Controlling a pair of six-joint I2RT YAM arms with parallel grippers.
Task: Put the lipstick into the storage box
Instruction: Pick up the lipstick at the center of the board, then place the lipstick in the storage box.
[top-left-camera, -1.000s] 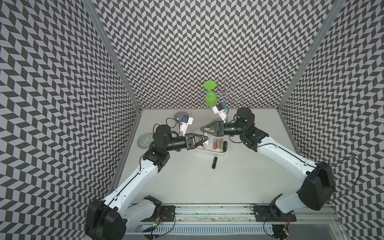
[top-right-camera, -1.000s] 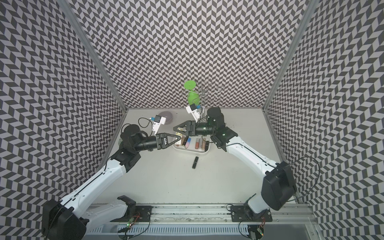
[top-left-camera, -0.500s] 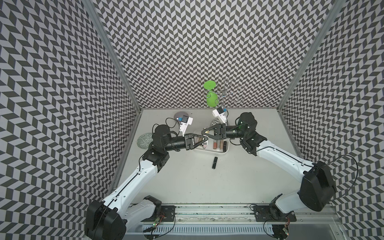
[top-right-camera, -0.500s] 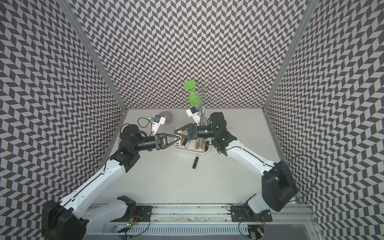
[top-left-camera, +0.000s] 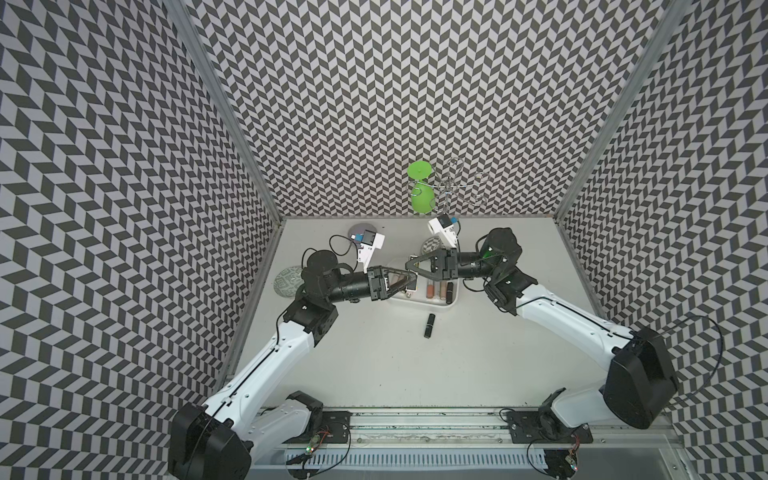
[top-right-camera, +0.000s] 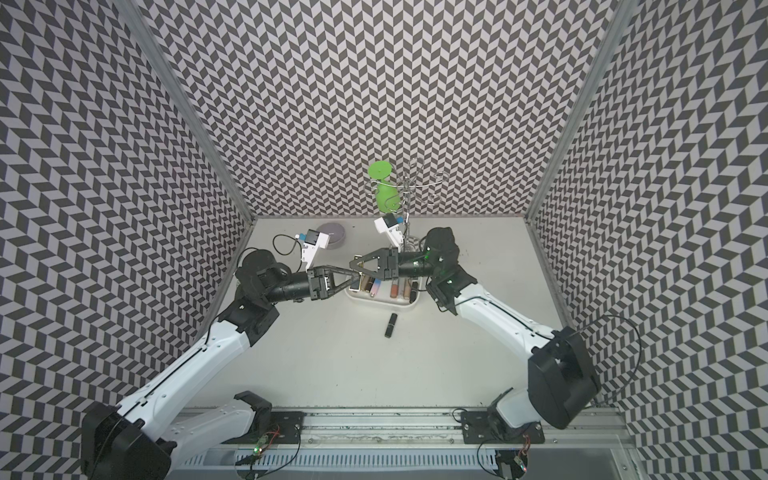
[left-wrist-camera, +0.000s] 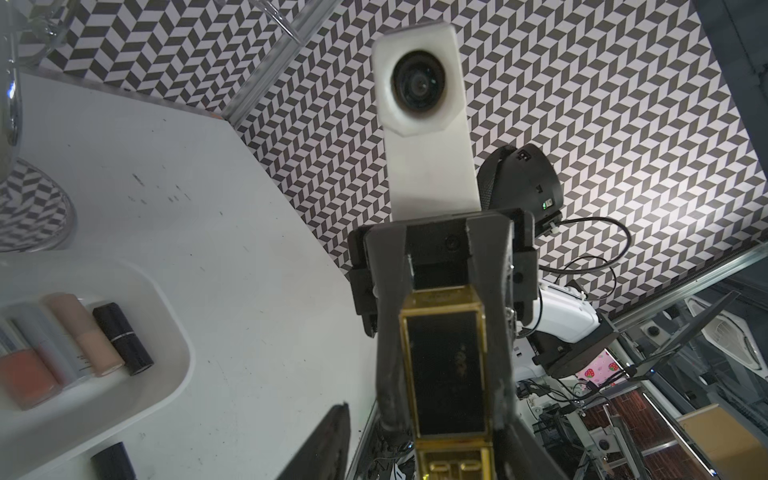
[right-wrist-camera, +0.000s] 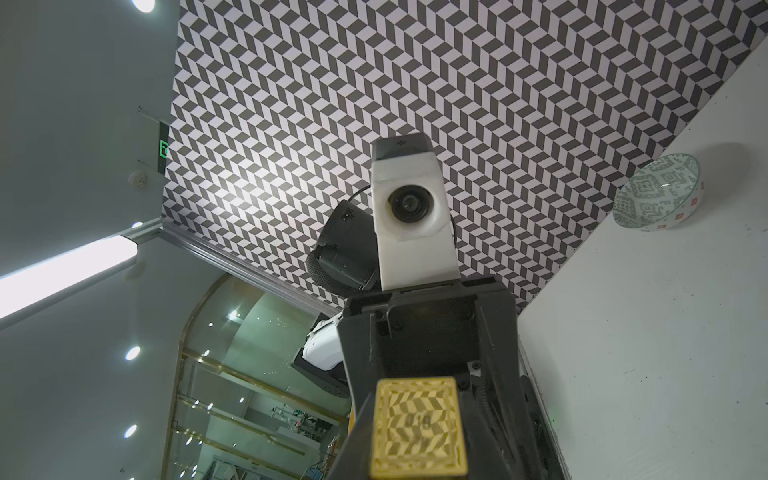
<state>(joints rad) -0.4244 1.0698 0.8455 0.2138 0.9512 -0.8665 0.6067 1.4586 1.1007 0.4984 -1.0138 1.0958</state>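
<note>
Transferring gold lipstick (left-wrist-camera: 446, 370) above box (top-left-camera: 432, 305): clamped in right gripper (top-left-camera: 412, 266), left gripper (top-left-camera: 411, 283) fingers apart. Pending: boxing it and black lipstick (top-left-camera: 429, 331) alongside.

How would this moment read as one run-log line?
stage: handover near box | right claw: shut on gold-black lipstick | left claw: open | black lipstick: on table

Top views: high in front, looking down on the whole table (top-left-camera: 415, 374) (top-right-camera: 374, 365), nearly identical. Left wrist view: close, facing the right wrist camera (left-wrist-camera: 417, 83), sharing the storage box (left-wrist-camera: 174, 353) (top-left-camera: 440, 304) with top views. Right wrist view: close, facing the left wrist camera (right-wrist-camera: 409, 203).
</note>
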